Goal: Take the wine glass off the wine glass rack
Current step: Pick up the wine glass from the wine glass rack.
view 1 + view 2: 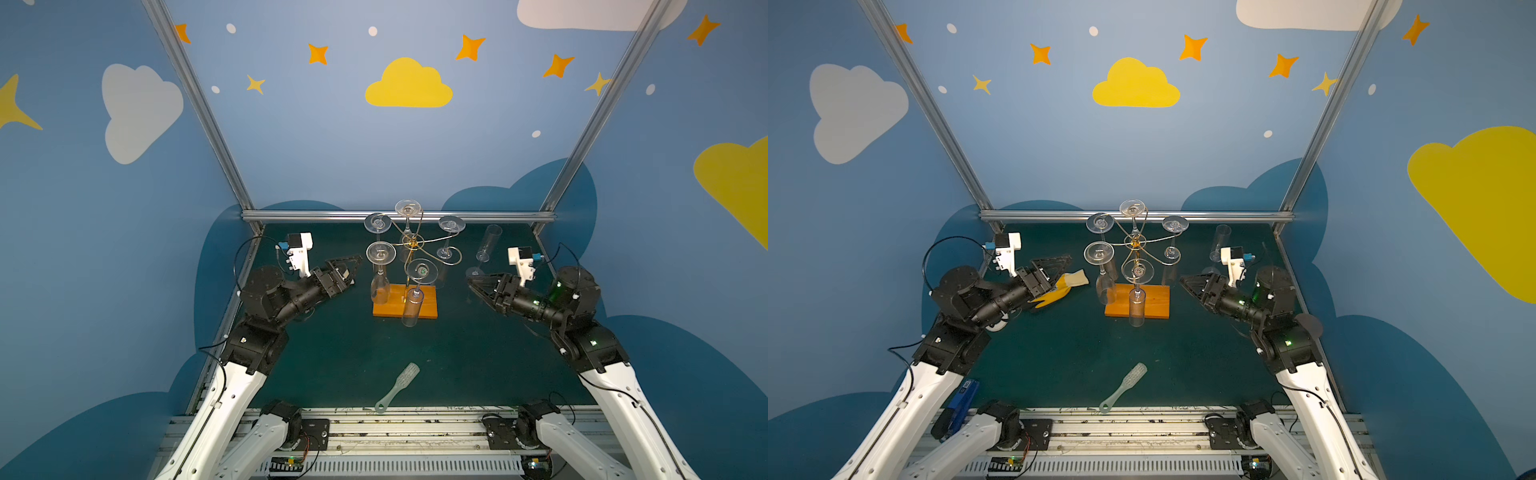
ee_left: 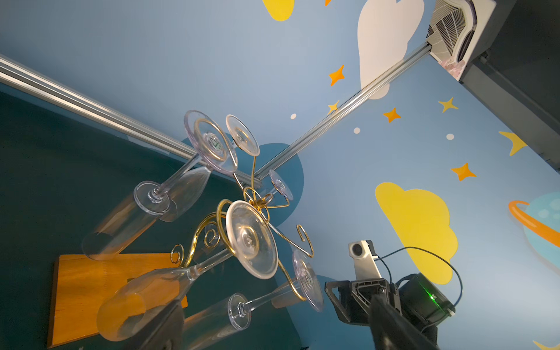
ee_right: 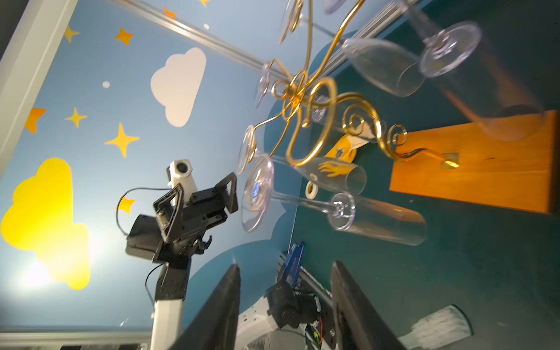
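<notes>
The wine glass rack, gold wire on an orange wooden base, stands mid-table in both top views. Several clear glasses hang upside down from its arms; the nearest one hangs over the base's front edge. One more glass stands upright on the mat to the right of the rack. My left gripper is open just left of the left-hand hanging glass, holding nothing. My right gripper hovers by the standing glass's foot, jaws apart, with nothing between its fingers.
A clear plastic brush lies near the front edge. A yellow glove lies under my left arm, with a blue tool beside that arm's base. A silver rail closes off the back, just behind the rack.
</notes>
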You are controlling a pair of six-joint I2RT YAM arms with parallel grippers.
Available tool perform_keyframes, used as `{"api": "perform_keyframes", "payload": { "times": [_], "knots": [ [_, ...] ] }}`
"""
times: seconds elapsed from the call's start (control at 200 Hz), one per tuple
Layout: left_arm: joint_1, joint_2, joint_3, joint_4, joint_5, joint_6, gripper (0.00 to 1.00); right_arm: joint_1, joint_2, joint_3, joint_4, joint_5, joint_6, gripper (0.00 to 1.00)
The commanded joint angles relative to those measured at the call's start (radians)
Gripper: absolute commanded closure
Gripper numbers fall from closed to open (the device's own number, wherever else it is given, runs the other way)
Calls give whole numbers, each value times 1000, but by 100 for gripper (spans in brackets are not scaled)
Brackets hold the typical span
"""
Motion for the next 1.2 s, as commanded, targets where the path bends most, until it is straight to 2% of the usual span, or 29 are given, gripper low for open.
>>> {"api": "perform_keyframes", "payload": {
  "times": [0.0,0.165,0.375,1.191],
  "knots": [
    [4,-16,-17,-4,-17,23,6,87,32,-12,105,69,50,52],
    [4,-29,-34,10,-17,22,5,157,82,-28,173,138,58,54],
    [4,-59,-49,14,-34,39,5,201,162,-30,270,157,92,57],
    [4,-87,-61,1,-56,70,3,235,212,-2,317,192,112,69]
  ]
}}
